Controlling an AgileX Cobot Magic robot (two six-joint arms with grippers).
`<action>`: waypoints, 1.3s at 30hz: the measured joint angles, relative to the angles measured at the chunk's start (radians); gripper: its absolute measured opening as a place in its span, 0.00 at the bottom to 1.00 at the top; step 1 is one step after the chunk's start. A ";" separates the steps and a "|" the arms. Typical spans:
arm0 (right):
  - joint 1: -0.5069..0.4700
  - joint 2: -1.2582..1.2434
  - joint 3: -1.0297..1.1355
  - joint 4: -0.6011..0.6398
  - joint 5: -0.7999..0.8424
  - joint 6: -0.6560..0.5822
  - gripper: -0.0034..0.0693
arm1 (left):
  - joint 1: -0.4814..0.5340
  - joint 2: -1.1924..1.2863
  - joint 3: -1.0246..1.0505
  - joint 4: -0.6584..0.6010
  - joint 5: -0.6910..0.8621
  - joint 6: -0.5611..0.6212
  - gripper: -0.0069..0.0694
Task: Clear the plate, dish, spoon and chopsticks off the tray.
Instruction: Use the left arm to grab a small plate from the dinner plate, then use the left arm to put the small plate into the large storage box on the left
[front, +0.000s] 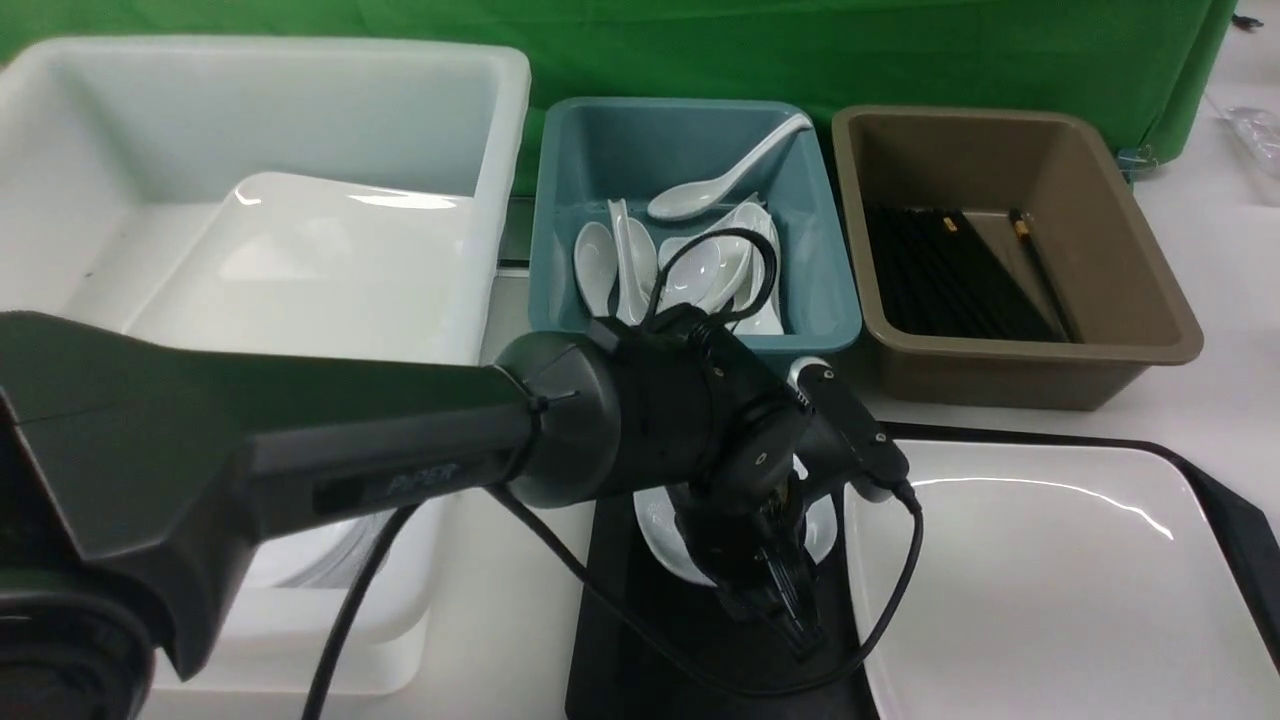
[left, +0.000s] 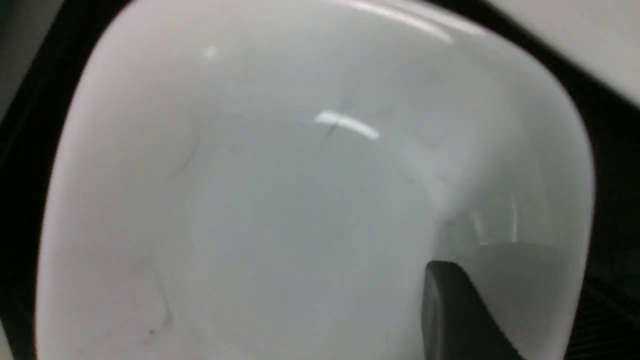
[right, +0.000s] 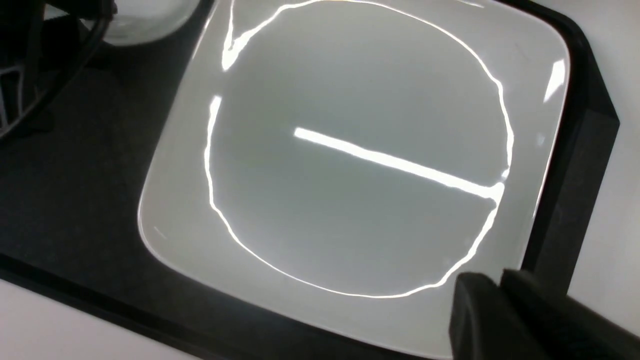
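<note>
A small white dish (front: 658, 528) sits at the left end of the black tray (front: 1240, 530), mostly hidden under my left gripper (front: 790, 610), which points down into it. In the left wrist view the dish (left: 275, 200) fills the frame and one finger (left: 450, 310) stands inside it near its wall; the other finger is hidden. The large white plate (front: 1050, 580) lies on the tray's right part. My right gripper (right: 500, 285) hovers shut over the plate's (right: 350, 165) rim near a tray (right: 75, 175) corner. White spoons (front: 700, 195) and black chopsticks (front: 950, 270) lie in tubs behind.
Left of the tray stands a white tub (front: 500, 100) holding a large white plate (front: 330, 260); behind the tray stand two tubs: a teal one (front: 545, 250) with the spoons, and a brown one (front: 1020, 375) with the chopsticks. My left arm and its cable cross the tray's left end.
</note>
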 joint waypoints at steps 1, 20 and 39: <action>0.000 0.000 0.000 0.000 0.000 0.000 0.17 | -0.001 -0.001 -0.005 0.000 -0.005 -0.005 0.30; 0.000 0.000 0.000 0.000 -0.001 -0.001 0.19 | -0.003 -0.115 -0.101 -0.040 0.145 -0.162 0.11; 0.000 0.000 0.000 0.000 -0.008 -0.001 0.22 | 0.041 -0.449 -0.204 0.111 0.268 -0.312 0.11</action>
